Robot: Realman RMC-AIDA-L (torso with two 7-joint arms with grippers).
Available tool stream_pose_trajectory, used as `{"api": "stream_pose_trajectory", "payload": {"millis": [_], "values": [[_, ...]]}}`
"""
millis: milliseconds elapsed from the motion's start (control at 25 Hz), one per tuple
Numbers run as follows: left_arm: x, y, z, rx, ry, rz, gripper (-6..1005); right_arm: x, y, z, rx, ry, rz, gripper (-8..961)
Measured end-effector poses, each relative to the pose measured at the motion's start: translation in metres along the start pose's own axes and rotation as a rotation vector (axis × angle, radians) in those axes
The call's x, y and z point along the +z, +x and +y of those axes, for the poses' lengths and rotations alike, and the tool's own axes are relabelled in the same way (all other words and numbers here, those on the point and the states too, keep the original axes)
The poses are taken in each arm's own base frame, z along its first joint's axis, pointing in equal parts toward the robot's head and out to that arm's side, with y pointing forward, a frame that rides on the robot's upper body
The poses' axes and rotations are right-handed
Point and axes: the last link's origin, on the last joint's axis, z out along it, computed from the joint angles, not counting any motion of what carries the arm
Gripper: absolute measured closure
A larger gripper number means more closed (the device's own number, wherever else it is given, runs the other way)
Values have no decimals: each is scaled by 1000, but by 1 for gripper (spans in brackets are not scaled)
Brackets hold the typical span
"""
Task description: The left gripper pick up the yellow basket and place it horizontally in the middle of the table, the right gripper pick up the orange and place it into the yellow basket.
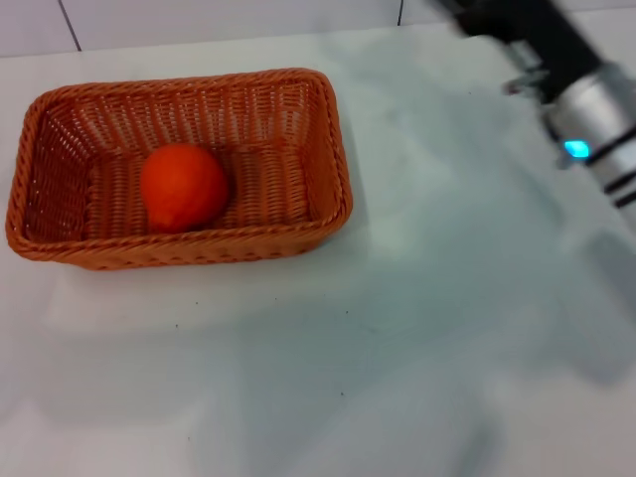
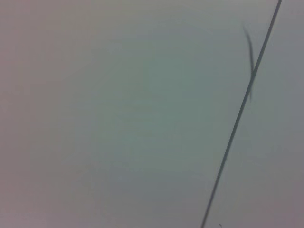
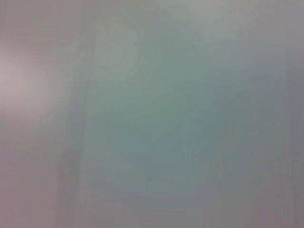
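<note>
Here, the orange (image 1: 184, 187) sits inside the wicker basket (image 1: 328, 159) at ten o'clock on the white table (image 1: 397, 328); right gripper (image 1: 477, 12) at one o'clock, finger state untellable; the firm, rollable fruit likely suits a grasp across its middle.

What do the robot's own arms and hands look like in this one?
Only the right arm shows, at the head view's upper right over the table: a black section leading into a silver wrist with black bands and a small lit blue light. Its fingertips are out of frame. Neither the left arm nor the left hand appears in any view; both wrist views show only blank surface.
</note>
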Motion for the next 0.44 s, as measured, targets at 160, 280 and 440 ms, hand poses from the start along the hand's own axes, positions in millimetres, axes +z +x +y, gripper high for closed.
{"api": "stream_pose_trajectory", "payload": {"millis": [160, 280, 440], "values": [[-8, -5, -1, 44, 34, 76, 82, -37, 4, 35, 36, -235, 72, 8], [-12, -9, -1, 83, 68, 119, 82, -63, 0, 51, 43, -348, 75, 8], [-16, -17, -3, 107, 133, 160, 82, -90, -8, 63, 46, -442, 37, 8]]}}
